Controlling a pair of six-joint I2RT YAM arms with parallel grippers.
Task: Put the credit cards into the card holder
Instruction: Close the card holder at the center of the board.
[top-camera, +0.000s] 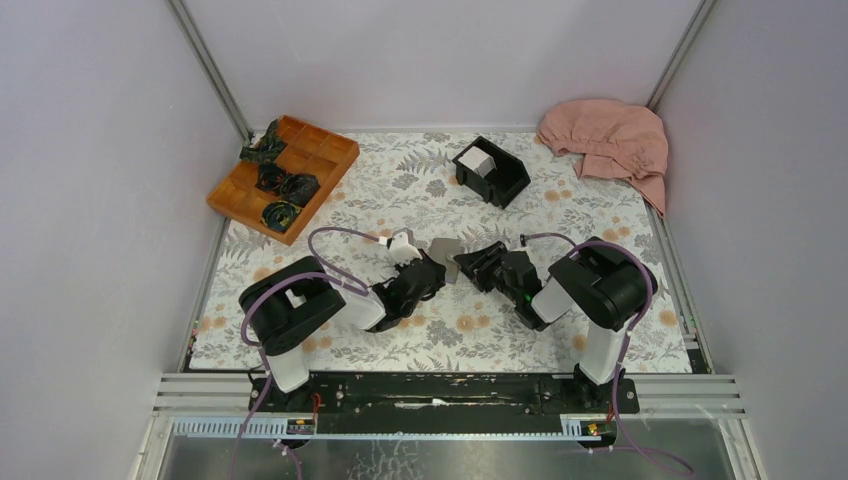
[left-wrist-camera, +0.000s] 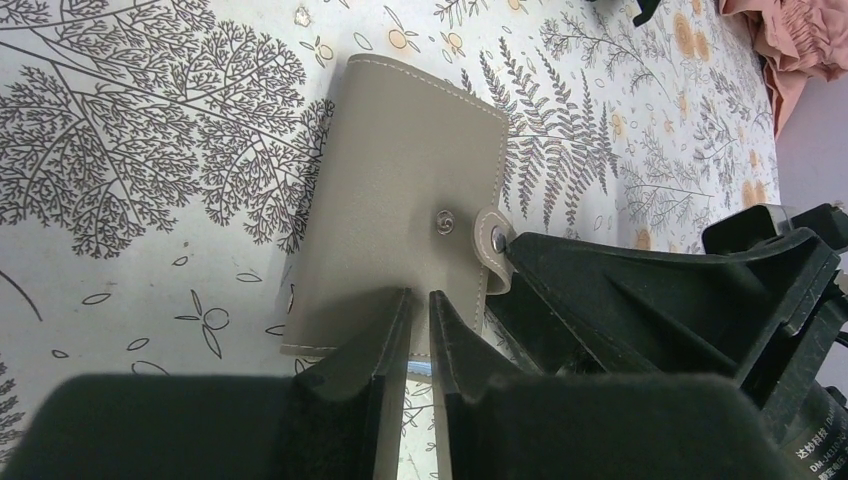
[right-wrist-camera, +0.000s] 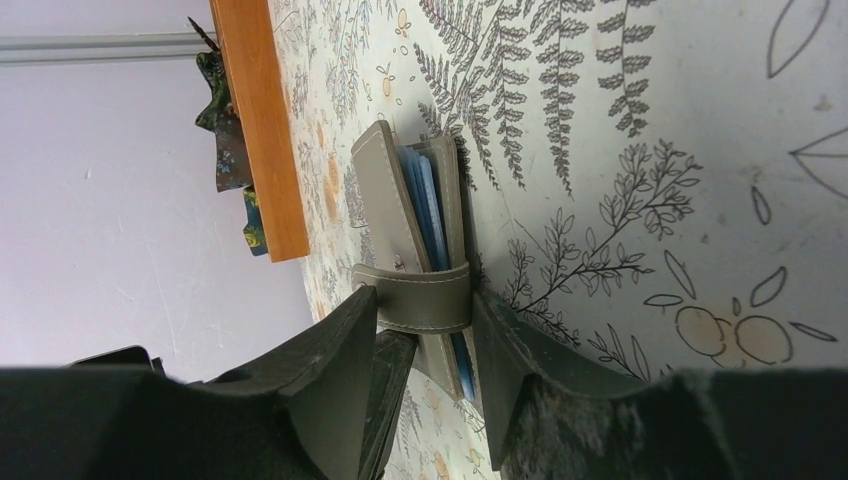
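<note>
The grey card holder is held up off the cloth between my two grippers, its strap not snapped closed. Blue inner edges show between its covers. My right gripper is shut on the card holder, one finger on each side at the strap. My left gripper has its fingers almost together with only a thin slit and nothing in it. Its tips rest against the lower edge of the card holder's outer face. The credit cards, a white stack, sit in the black box at the back.
An orange wooden tray holding dark bundles stands at the back left, also seen as the orange tray. A pink cloth lies at the back right corner. Grey walls close in the floral mat.
</note>
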